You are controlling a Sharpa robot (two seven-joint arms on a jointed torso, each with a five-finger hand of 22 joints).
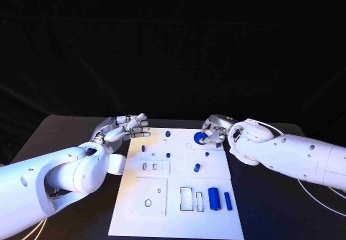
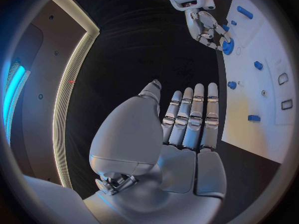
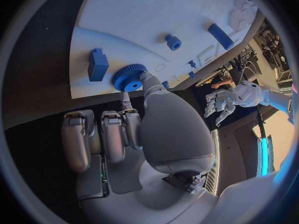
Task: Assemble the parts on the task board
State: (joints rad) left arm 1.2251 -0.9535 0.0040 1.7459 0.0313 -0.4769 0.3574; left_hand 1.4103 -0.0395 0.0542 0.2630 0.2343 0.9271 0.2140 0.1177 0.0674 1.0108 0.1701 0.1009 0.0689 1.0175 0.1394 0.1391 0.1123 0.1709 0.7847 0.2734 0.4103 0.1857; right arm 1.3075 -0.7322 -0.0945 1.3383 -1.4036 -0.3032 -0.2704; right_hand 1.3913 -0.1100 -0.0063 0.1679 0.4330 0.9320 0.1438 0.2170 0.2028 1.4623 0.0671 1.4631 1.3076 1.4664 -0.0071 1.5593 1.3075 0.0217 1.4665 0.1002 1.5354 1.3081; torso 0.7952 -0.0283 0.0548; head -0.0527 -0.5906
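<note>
The white task board (image 1: 173, 220) lies in the middle of the table, also in the wrist views (image 2: 268, 114) (image 3: 137, 20). My right hand (image 1: 216, 131) (image 2: 209, 30) is at its far right corner and pinches a blue gear (image 1: 201, 137) (image 3: 129, 77) (image 2: 228, 46) between thumb and finger, low over the board's edge. My left hand (image 1: 126, 127) (image 2: 187, 114) (image 3: 219, 102) hovers beside the far left corner with its fingers straight and holds nothing. A blue block (image 3: 97, 64) and a blue peg (image 3: 173, 42) stand on the board close to the gear.
A thick blue cylinder (image 1: 213, 198) and a thin blue rod (image 1: 228, 200) lie at the board's near right, beside rectangular slots (image 1: 186, 198). A blue peg (image 1: 197, 168) and small blue pieces (image 1: 168, 134) (image 1: 143, 148) sit further up. Black table surrounds the board.
</note>
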